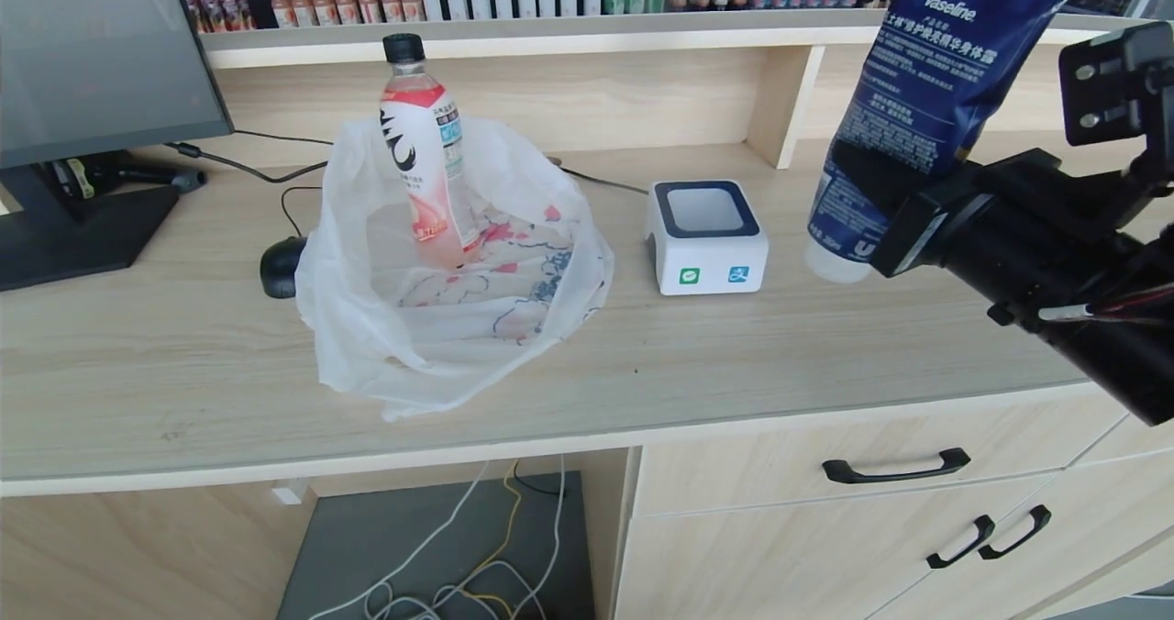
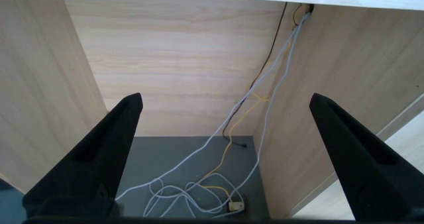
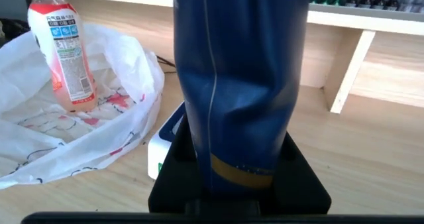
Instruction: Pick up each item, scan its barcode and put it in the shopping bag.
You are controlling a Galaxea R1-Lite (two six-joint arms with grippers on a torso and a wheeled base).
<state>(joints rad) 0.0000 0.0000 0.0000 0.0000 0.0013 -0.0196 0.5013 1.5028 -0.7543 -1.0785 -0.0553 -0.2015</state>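
One blue tube (image 1: 926,79) (cap down) clamped in right claw (image 1: 888,212) above bench (image 1: 825,345) right end; scan pending, I judge: barcode must face scanner (image 1: 706,235), mid-bench. Left claw (image 2: 225,101) spread open below bench.

Right of the white, navy-topped scanner (image 1: 706,249), a dark blue tube (image 1: 926,79), white-capped; left, a whitish bag (image 1: 367,345) with red-and-blue print, seemingly line-drawn.

The surface (image 1: 734,354) is brightly, evenly lit; soft shadows are cast beside the shopping bag (image 1: 431,345); the monitor (image 1: 92,42) is glazed with glare.
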